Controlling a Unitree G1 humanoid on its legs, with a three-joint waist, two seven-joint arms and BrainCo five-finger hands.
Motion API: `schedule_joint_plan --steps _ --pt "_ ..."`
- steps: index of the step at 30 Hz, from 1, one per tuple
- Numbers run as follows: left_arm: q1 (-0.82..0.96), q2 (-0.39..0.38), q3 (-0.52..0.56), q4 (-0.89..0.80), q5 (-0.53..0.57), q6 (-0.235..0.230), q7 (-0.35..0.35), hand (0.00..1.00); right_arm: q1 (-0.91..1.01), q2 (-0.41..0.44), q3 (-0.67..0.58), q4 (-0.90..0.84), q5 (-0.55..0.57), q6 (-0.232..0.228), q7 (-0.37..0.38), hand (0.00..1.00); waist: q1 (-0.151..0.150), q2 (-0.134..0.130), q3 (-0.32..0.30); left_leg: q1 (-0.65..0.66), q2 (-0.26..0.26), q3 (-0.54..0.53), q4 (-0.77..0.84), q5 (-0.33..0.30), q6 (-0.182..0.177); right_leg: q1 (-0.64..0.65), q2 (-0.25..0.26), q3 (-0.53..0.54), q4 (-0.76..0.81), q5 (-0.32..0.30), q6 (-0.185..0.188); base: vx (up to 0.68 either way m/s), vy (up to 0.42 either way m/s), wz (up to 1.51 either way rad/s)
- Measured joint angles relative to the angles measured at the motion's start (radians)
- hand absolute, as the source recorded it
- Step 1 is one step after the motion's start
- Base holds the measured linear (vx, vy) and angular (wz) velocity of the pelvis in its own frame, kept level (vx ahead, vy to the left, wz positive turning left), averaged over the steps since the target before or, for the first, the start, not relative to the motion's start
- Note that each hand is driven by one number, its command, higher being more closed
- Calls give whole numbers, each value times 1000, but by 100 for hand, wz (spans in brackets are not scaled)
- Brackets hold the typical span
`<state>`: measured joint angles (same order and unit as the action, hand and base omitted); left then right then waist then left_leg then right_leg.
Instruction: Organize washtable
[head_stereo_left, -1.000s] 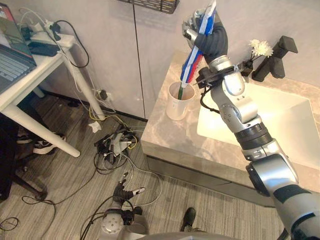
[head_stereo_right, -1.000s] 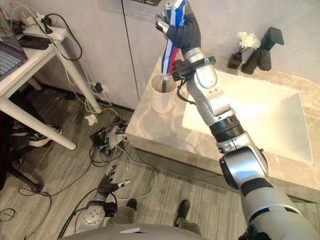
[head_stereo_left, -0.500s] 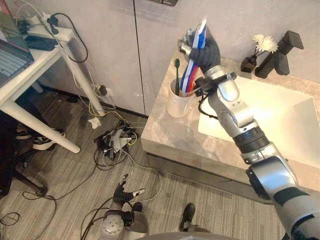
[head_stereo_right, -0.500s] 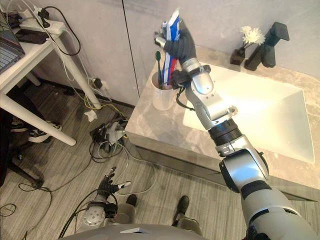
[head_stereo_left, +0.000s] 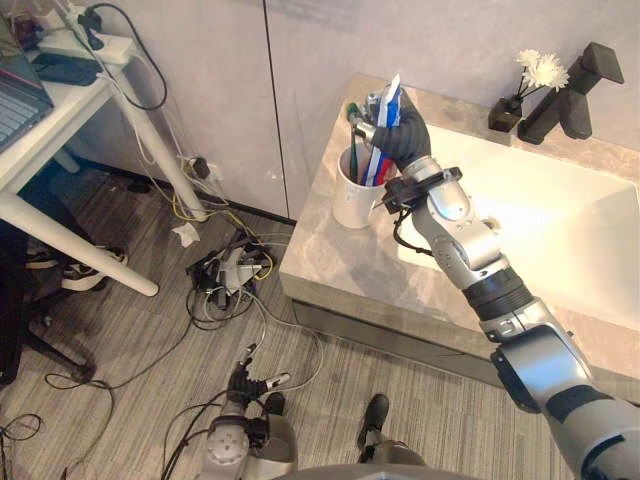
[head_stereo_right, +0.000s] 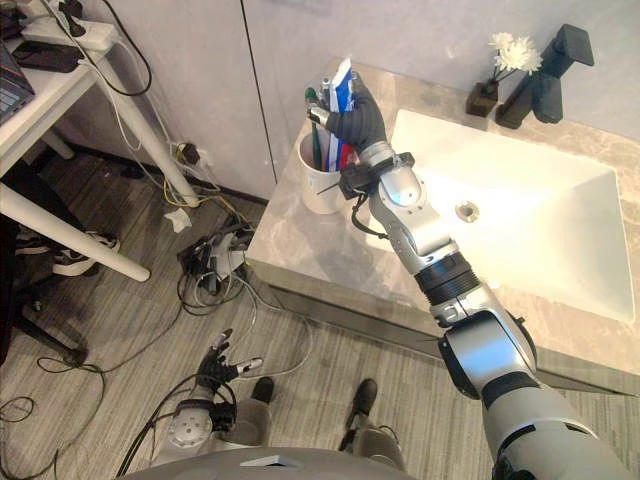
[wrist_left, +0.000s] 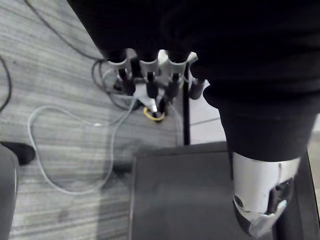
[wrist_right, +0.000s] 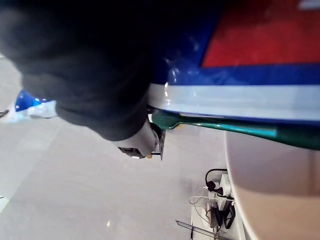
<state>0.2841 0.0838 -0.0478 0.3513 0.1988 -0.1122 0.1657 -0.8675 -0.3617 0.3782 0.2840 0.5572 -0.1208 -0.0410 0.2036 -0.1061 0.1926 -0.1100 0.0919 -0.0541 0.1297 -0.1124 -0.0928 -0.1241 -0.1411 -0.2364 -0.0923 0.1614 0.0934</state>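
Observation:
A white cup (head_stereo_left: 350, 203) stands on the left corner of the marble countertop (head_stereo_left: 330, 262). A green toothbrush (head_stereo_right: 313, 108) leans inside it. My right hand (head_stereo_left: 402, 133) is shut on a blue, white and red toothpaste tube (head_stereo_left: 386, 108), whose lower end is down inside the cup. The right wrist view shows the tube (wrist_right: 240, 65) pressed against the toothbrush handle (wrist_right: 220, 128) above the cup's rim (wrist_right: 280, 200). My left hand (head_stereo_left: 247, 384) hangs low by the floor, its fingers (wrist_left: 148, 76) relaxed and holding nothing.
A white sink basin (head_stereo_left: 560, 235) lies right of the cup. A black faucet (head_stereo_left: 575, 92) and a small vase of white flowers (head_stereo_left: 522, 92) stand at the back. A white desk (head_stereo_left: 60, 130) stands at left, with tangled cables (head_stereo_left: 230, 282) on the floor.
My right hand has come down from high above the cup, bringing the toothpaste tube's lower end into it. The camera has shifted slightly.

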Motion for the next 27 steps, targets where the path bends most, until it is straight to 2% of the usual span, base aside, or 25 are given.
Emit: schedule_joint_plan --steps 14,18,23,27 --pt "-4 0 1 0 1 0 3 0 18 13 7 -20 -28 -3 -1 0 -2 -1 -1 -1 1 2 5 0 0 0 2 4 0 2 -2 0 0 0" --pt "-4 -1 1 0 2 0 8 0 73 22 -2 -99 -28 -9 -1 0 -3 -4 -2 1 1 4 3 0 0 0 1 5 0 2 -2 0 0 0" --pt "-4 -2 2 0 3 0 12 0 80 28 -30 -111 -27 -11 -1 0 -4 -6 -4 12 1 9 3 0 0 0 2 9 0 4 -2 -2 0 -3" --pt "-3 -2 6 1 4 0 12 0 125 30 -56 -212 -27 -31 1 0 -6 -15 -10 14 1 14 3 0 0 0 2 15 0 6 -3 -6 3 -3"
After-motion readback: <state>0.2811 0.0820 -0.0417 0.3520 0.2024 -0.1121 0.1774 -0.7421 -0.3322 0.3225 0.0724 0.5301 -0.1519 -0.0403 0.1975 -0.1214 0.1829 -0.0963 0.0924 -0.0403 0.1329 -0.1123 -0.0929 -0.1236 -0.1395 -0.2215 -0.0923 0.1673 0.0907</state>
